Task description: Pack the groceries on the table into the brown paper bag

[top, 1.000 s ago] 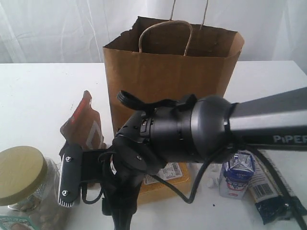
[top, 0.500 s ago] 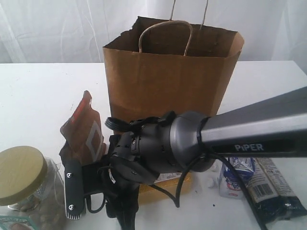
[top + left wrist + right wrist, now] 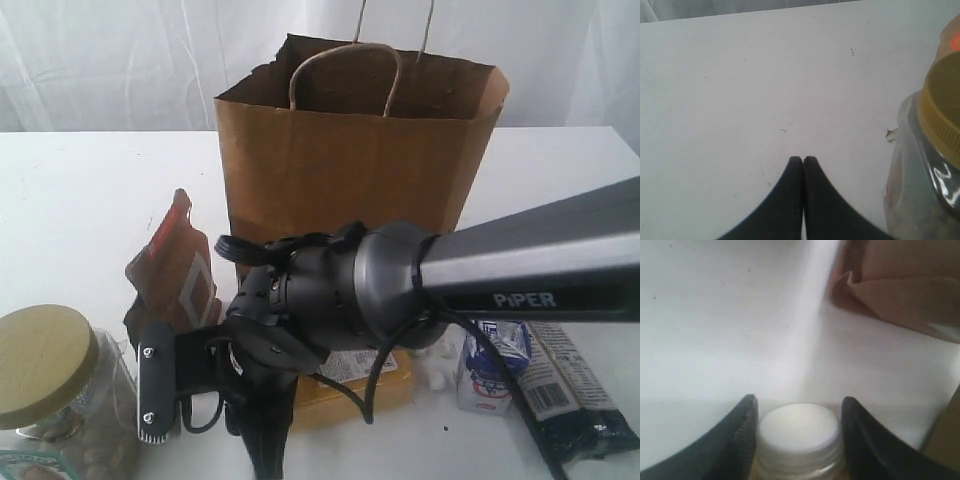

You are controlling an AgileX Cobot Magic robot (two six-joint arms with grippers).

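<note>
The brown paper bag (image 3: 350,160) stands upright and open at the back of the table (image 3: 80,200). In front of it the yellow white-capped bottle (image 3: 352,388) lies on its side, mostly hidden by my right arm. My right gripper (image 3: 799,402) has its fingers pressed on either side of the bottle's white cap (image 3: 797,430). My left gripper (image 3: 803,159) is shut and empty over bare table, beside the clear jar (image 3: 920,200) with its olive-gold lid (image 3: 945,110). The brown-red pouch (image 3: 175,265) leans left of the bag.
A small blue-white carton (image 3: 492,365) and a long dark-blue-and-cream packet (image 3: 570,395) lie at the right front. Small white crumbs (image 3: 435,375) sit beside the carton. The jar (image 3: 50,390) fills the near left corner. The right arm's wrist blocks the middle front.
The right wrist has dropped lower in front of the bag and its jaws have narrowed onto the bottle's cap. The left gripper has not moved.
</note>
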